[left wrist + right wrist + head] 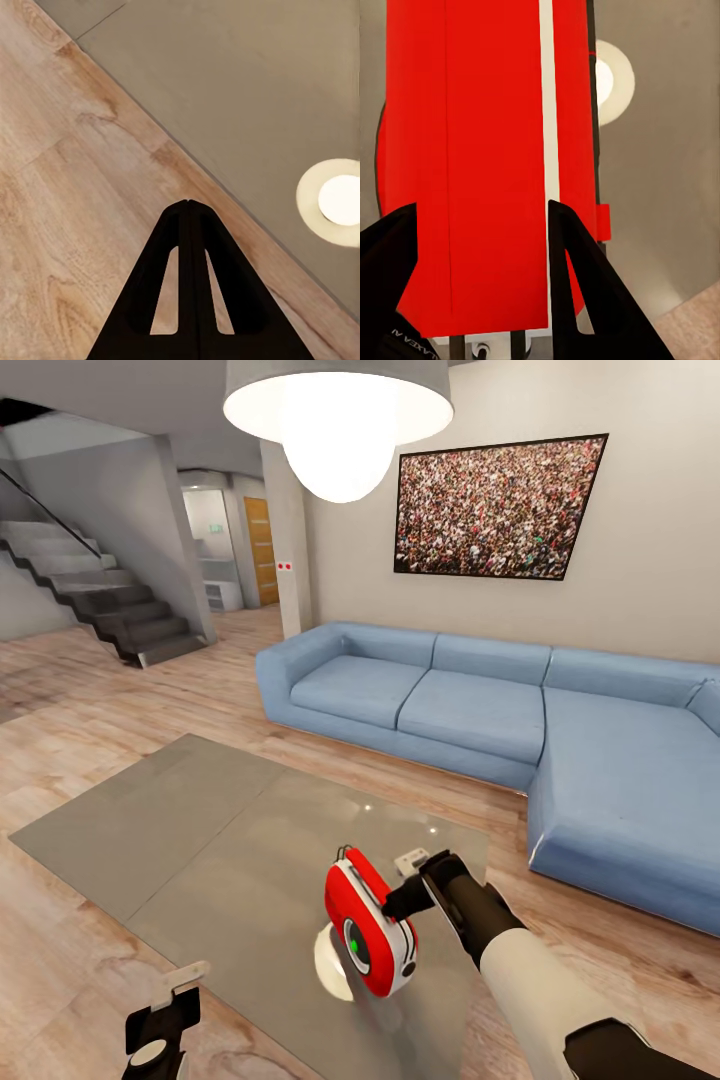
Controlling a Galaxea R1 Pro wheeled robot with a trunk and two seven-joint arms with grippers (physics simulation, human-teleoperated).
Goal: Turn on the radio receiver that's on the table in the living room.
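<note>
The red radio receiver (368, 926), with its white edge band and thin loop handle, is held tilted just above the grey glossy table (200, 810). A small green dot shows on its round dial face. My right gripper (405, 900) is shut on it from the sofa side. In the right wrist view the red body (472, 150) sits between the two black fingers (577, 285) of the gripper (481, 206). My left gripper (180, 985) hangs shut and holding nothing over the wood floor by the table's near edge, its fingertips (187, 206) pressed together.
The blue sectional sofa (480, 710) runs along the far and right sides. The dome pendant lamp (338, 420) hangs overhead, reflected on the tabletop (341, 201). Stairs (110, 600) rise at far left.
</note>
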